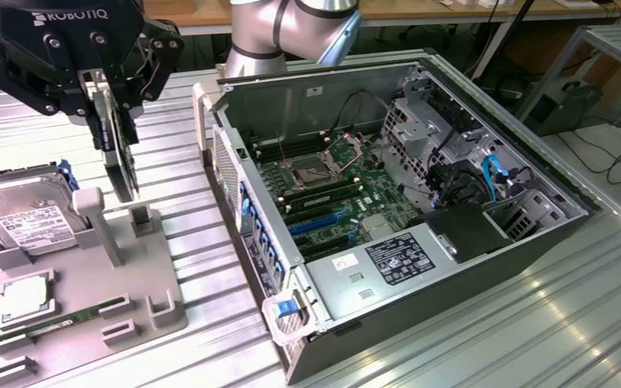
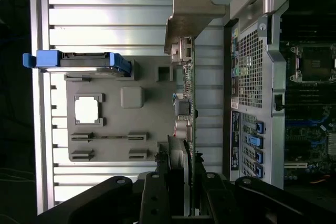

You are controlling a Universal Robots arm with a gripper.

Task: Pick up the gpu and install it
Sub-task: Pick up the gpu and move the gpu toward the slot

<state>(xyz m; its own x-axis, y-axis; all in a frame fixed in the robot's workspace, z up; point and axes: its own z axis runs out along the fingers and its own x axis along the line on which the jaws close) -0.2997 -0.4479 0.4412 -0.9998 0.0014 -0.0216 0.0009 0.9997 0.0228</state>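
My gripper (image 1: 116, 93) is shut on the gpu (image 1: 123, 158), a green card that hangs edge-on below the fingers, clear of the grey holder tray (image 1: 90, 279). In the wrist view the gpu (image 2: 187, 108) runs straight out from the gripper (image 2: 181, 182), its silver bracket (image 2: 190, 11) at the far end and the black fan showing near the fingers. The card hangs beside the open computer case (image 1: 397, 202), outside its rear wall. The motherboard (image 1: 332, 190) with its slots lies exposed inside the case.
On the grey tray stand a hard drive (image 1: 19, 214) in a blue carrier, a CPU (image 1: 27, 295) and a RAM stick (image 1: 62, 319). The case's rear panel (image 2: 251, 72) rises close beside the card. The table (image 1: 526, 323) is ribbed metal.
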